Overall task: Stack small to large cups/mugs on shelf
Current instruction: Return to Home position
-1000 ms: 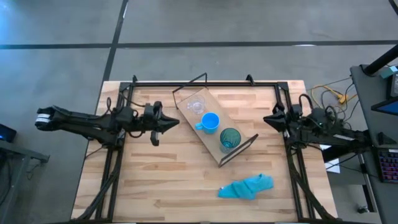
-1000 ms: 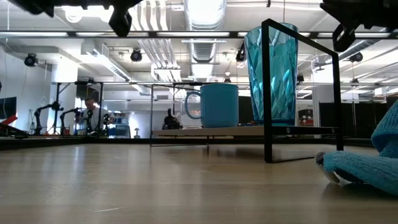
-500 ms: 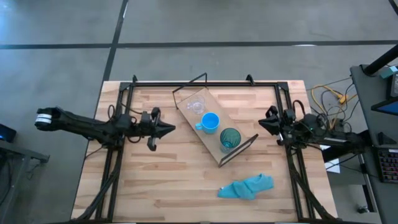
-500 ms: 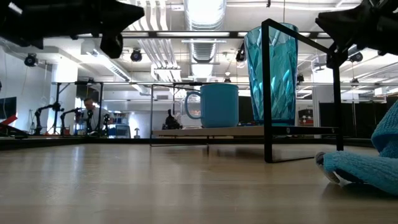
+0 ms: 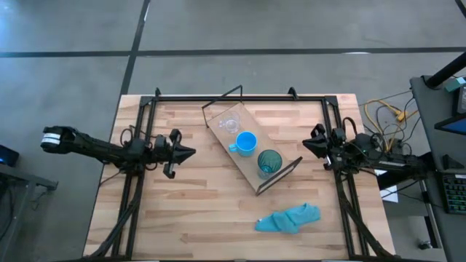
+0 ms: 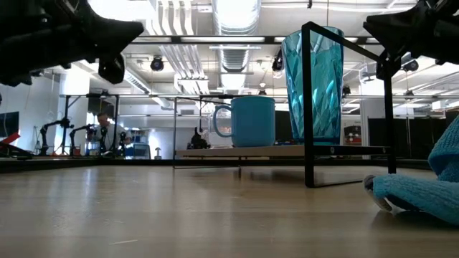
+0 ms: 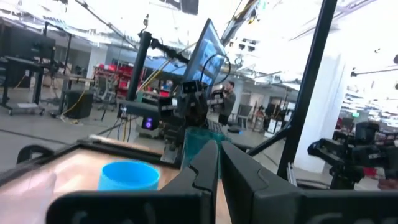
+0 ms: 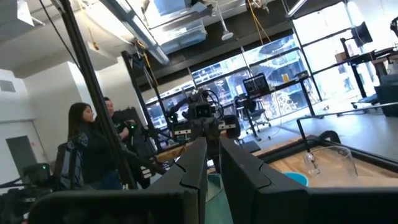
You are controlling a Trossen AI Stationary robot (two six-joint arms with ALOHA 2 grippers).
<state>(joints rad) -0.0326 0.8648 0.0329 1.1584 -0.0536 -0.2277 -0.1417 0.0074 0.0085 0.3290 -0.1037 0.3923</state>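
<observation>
The light-wood shelf (image 5: 224, 140) lies slantwise at the table's middle, on its black wire frame ends. On it stand, in a row, a small clear glass cup (image 5: 229, 124), a bright blue mug (image 5: 246, 143) and a teal tumbler (image 5: 269, 161). The mug (image 6: 251, 120) and the tumbler (image 6: 312, 86) stand upright on the board. My left gripper (image 5: 191, 152) is shut and empty, left of the shelf, in the air. My right gripper (image 5: 305, 145) is shut and empty, right of the shelf.
A crumpled blue cloth (image 5: 287, 218) lies on the table toward the near right and shows at the right of the low view (image 6: 419, 193). Black frame rails (image 5: 240, 97) run along the table's far, left and right sides. People stand in the room behind.
My left gripper has drawn back toward the table's left edge, away from the shelf, and has come down a little. My right gripper has shifted slightly toward the shelf and down, then kept still. The cups and the shelf have not moved.
</observation>
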